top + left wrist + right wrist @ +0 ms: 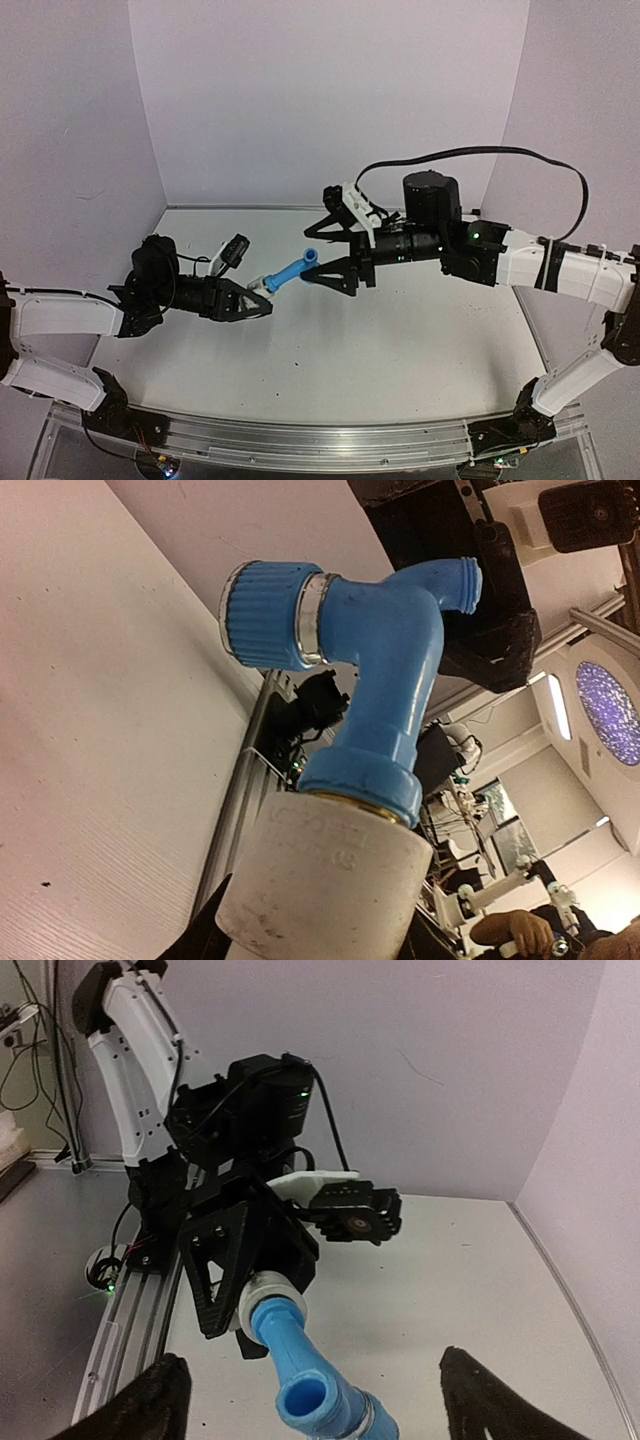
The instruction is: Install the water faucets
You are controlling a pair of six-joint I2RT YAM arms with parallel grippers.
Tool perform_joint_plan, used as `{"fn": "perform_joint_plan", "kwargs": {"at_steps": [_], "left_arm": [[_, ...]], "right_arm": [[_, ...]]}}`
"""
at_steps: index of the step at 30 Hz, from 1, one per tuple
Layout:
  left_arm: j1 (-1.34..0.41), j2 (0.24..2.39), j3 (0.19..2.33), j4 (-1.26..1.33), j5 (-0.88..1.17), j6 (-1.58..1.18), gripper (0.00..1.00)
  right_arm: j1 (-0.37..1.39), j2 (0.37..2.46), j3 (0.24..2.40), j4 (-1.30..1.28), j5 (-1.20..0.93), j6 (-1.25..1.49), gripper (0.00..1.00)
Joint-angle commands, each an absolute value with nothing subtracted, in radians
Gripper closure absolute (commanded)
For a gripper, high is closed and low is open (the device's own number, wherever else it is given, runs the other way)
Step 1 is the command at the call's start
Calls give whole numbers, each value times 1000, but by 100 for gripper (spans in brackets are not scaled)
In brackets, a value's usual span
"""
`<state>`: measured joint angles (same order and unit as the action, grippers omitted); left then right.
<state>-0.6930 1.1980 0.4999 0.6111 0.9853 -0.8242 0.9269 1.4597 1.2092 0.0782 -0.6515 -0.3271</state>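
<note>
A bright-blue T-shaped tap (290, 271) sits in a white cylindrical fitting (267, 284), held in the air above the white table (400, 350). My left gripper (262, 292) is shut on the fitting. In the left wrist view the fitting (320, 880) fills the bottom and the tap (385, 650) rises from it, ribbed cap to the left. My right gripper (308, 255) is open, a finger on each side of the tap's head, not touching. In the right wrist view the tap (300, 1360) points at the camera between my open fingers (160, 1405), with the fitting (262, 1295) behind it.
White walls close in the table at the back and on both sides. An aluminium rail (320, 440) carrying the arm bases runs along the near edge. The left arm's wrist camera (350, 1215) sticks out above the fitting.
</note>
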Motion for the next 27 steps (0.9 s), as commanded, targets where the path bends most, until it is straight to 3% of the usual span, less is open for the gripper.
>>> {"fn": "perform_joint_plan", "kwargs": {"at_steps": [1, 5, 9, 10, 14, 15, 17, 20, 23, 24, 27], "left_arm": [[-692, 1182, 557, 669, 1097, -875, 100], [-692, 1237, 607, 662, 1114, -825, 100], [-692, 1243, 642, 631, 970, -621, 100], [-692, 1229, 652, 591, 880, -508, 100], [-704, 1198, 684, 525, 238, -23, 100], [-710, 1215, 687, 584, 31, 78, 100], [-712, 1291, 662, 830, -148, 287, 100], [-712, 1427, 725, 1013, -267, 582, 100], [-733, 1464, 765, 1001, -256, 639, 100], [-743, 1428, 741, 990, -212, 609, 100], [-748, 1271, 649, 853, -7, 369, 100]], "right_arm": [[938, 1536, 1289, 79, -762, -319, 43], [938, 1582, 1307, 122, -811, -163, 59], [937, 1603, 1323, 141, -735, 109, 98], [938, 1604, 1326, 142, -704, 203, 100], [938, 1588, 1297, 145, -557, 695, 100], [938, 1587, 1287, 144, -530, 805, 100], [932, 1589, 1273, 142, -503, 990, 100], [924, 1595, 1275, 143, -470, 1157, 100], [923, 1593, 1300, 143, -424, 1071, 99], [922, 1584, 1301, 142, -403, 1022, 94], [921, 1534, 1280, 141, -324, 834, 64]]}}
